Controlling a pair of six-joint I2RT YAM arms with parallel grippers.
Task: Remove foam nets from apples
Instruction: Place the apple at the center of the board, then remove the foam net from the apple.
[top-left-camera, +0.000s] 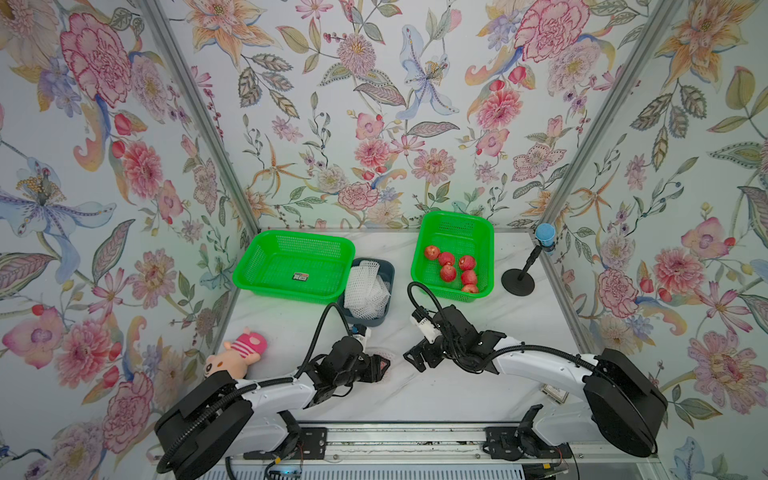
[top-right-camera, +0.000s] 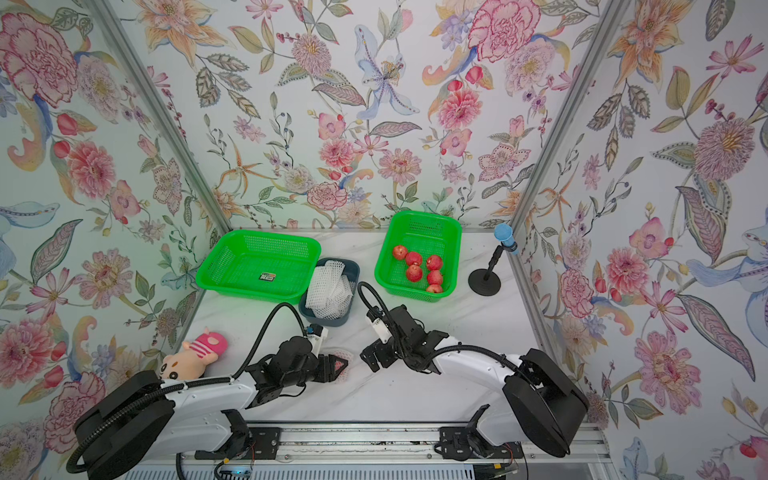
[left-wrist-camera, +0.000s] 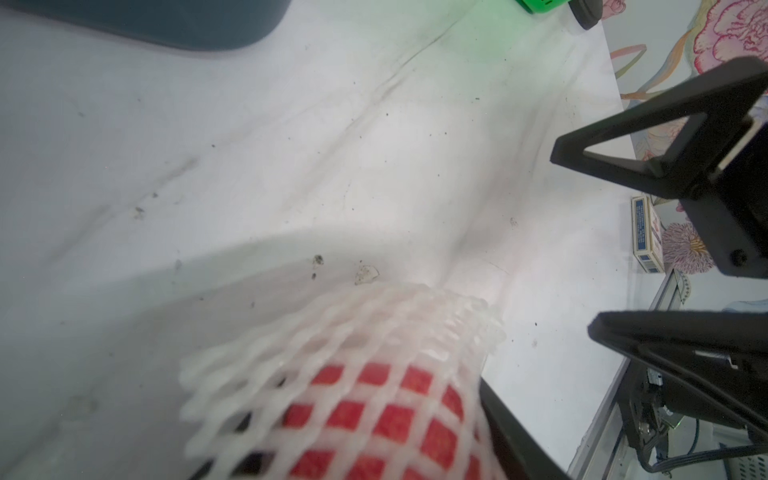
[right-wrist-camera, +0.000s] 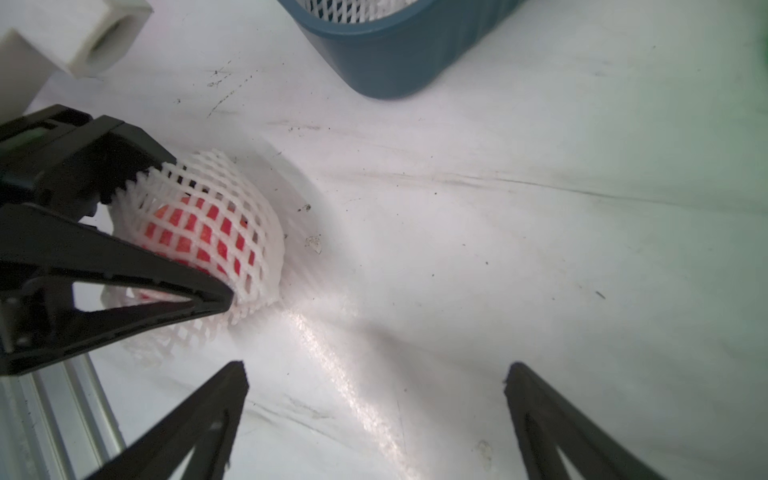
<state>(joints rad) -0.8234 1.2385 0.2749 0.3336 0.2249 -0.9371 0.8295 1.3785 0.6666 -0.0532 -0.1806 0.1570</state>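
Left gripper (top-left-camera: 380, 366) astride a netted apple (right-wrist-camera: 208, 232); right gripper (right-wrist-camera: 376, 370) empty.
Both top views bury that apple under the left gripper, near centre of the table (top-left-camera: 415, 399). Both wrist views show the jaws either side of the net; pressing or not, I cannot tell. Right jaws stand wide apart. Six bare apples (top-left-camera: 448, 273) lie in the far-right basket (top-left-camera: 417, 253).
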